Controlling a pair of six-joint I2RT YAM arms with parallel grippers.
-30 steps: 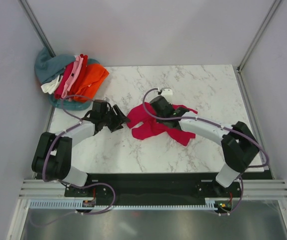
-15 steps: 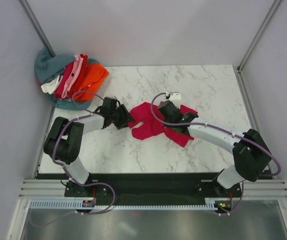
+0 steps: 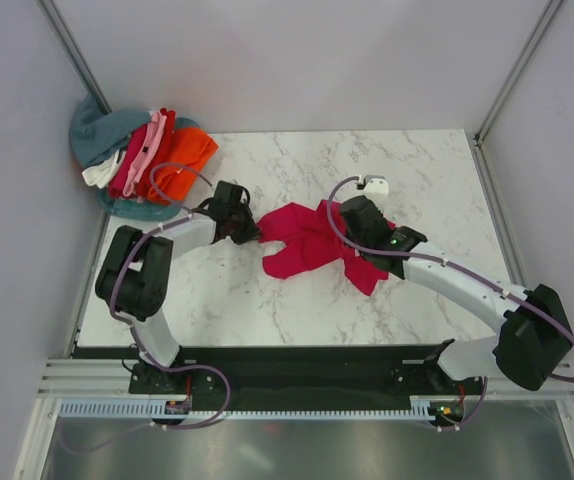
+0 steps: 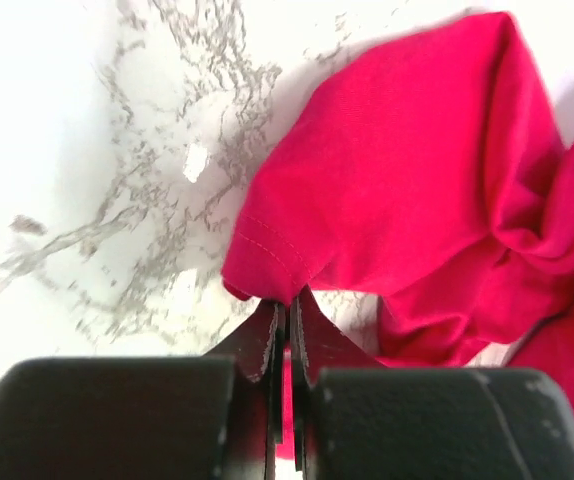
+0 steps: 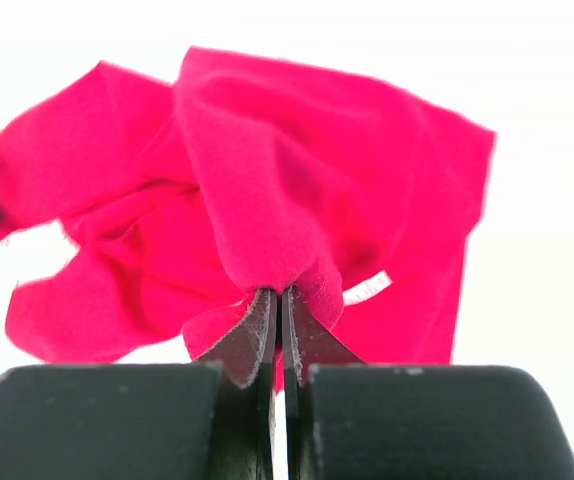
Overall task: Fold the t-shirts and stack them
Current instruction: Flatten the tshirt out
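**Both arms pinch crimson t-shirt [image 3: 307, 245] on marble table [image 3: 427, 170]**

A crumpled crimson t-shirt lies near the middle of the marble table, gripped from both sides. The left gripper [image 3: 251, 233] reaches in low from the left. Its fingers [image 4: 267, 335] are pressed nearly together on the stitched hem at the shirt's left edge, with only a sliver of cloth between them. The right gripper [image 3: 355, 238] sits over the shirt's right half. Its jaws are closed just as tightly on a raised fold of fabric, which bunches up above the fingertips in the right wrist view. A small white strip [image 5: 367, 288] peeks out of the folds just to the right of that pinch. The cloth between the two grips is rumpled and twisted, not spread flat, and one loose end trails towards the near right. In the far left corner, partly over the table's edge, sits a pile of t-shirts [image 3: 142, 155]. Orange, red, pink and white ones are heaped on a teal-grey one, well apart from the crimson shirt.
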